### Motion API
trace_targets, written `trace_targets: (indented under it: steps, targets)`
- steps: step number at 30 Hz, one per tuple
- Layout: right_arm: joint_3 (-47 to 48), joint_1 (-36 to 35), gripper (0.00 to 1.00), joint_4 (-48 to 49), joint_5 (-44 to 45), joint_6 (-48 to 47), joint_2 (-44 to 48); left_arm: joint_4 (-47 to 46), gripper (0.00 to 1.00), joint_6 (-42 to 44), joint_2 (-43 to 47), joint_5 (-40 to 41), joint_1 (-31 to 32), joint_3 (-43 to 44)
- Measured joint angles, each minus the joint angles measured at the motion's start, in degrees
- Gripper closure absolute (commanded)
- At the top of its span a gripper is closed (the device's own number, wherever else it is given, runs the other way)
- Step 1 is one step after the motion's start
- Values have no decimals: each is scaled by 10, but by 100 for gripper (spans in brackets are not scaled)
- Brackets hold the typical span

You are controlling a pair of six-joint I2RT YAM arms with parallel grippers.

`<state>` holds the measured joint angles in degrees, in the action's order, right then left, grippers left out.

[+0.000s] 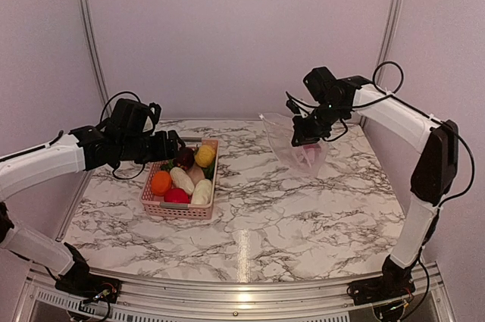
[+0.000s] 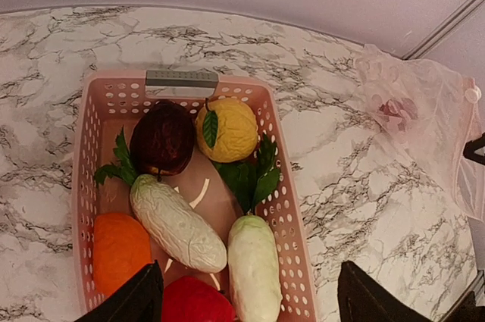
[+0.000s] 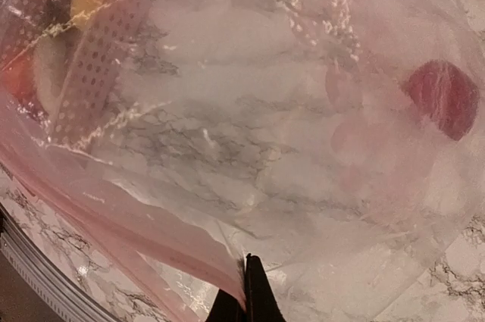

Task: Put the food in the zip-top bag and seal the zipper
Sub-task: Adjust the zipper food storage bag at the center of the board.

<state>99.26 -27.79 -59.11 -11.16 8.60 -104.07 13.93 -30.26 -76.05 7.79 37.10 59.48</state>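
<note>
Our right gripper (image 3: 246,292) pinches the crinkly clear plastic zip-top bag (image 1: 292,140), at two o'clock from the pink lattice basket (image 2: 83,155). Our left gripper (image 1: 173,145) gapes open over the rounded, ribbed toy food (image 2: 178,227) inside.

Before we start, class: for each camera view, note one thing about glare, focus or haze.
Top external: a pale vertical glare streak on the marble table near its front edge. Left wrist: the pink basket and the food in it are sharp. Right wrist: the zip-top bag fills the frame, its glossy wrinkles veiling everything behind in pink haze.
</note>
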Motion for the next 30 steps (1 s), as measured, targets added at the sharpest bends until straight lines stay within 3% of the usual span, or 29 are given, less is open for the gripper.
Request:
trace_targets:
  steps: [3, 7, 16, 23, 30]
  targets:
    - [45, -8, 100, 13, -10, 15, -9, 25, 14, -5, 5, -12, 0, 0]
    - [77, -27, 100, 57, -21, 33, -17, 63, 1, 1, 3, -18, 0, 1]
    - [77, -70, 100, 71, -42, 60, -56, 142, 1, 45, -28, -29, 0, 22]
    - [77, -70, 100, 75, -59, 64, -56, 162, 11, 78, -50, -70, 0, 25]
    - [80, -70, 100, 75, -73, 61, -67, 205, 11, 81, -106, -107, 0, 48]
